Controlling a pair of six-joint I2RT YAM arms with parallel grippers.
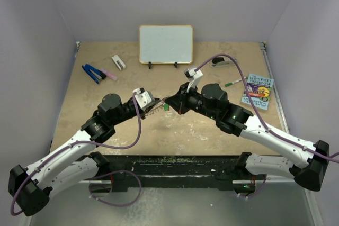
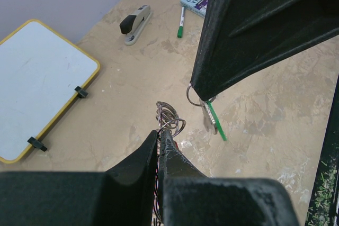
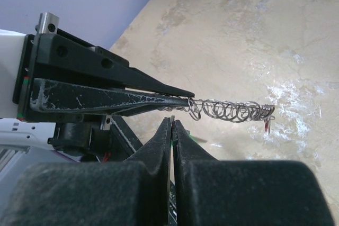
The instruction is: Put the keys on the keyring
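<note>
My left gripper (image 1: 154, 102) is shut on the rim of the keyring (image 2: 170, 116), a silver ring fringed with several small metal rings, held above the table. In the right wrist view the keyring (image 3: 233, 110) shows edge-on, with the red key (image 3: 266, 126) hanging at its far end. My right gripper (image 1: 174, 100) is shut on the green key (image 2: 216, 123), whose small silver loop sits at the fingertips, close beside the keyring. In the right wrist view my right gripper (image 3: 172, 123) is just below the keyring's near end. The green key (image 1: 166, 107) shows between the two grippers.
A whiteboard (image 1: 166, 43) stands at the back. A stapler (image 1: 221, 62), a green-capped pen (image 1: 233, 82) and a book (image 1: 258, 91) lie at the right. Blue-handled pliers (image 1: 92, 72), a pink item (image 1: 110, 74) and a white clip (image 1: 118, 62) lie back left.
</note>
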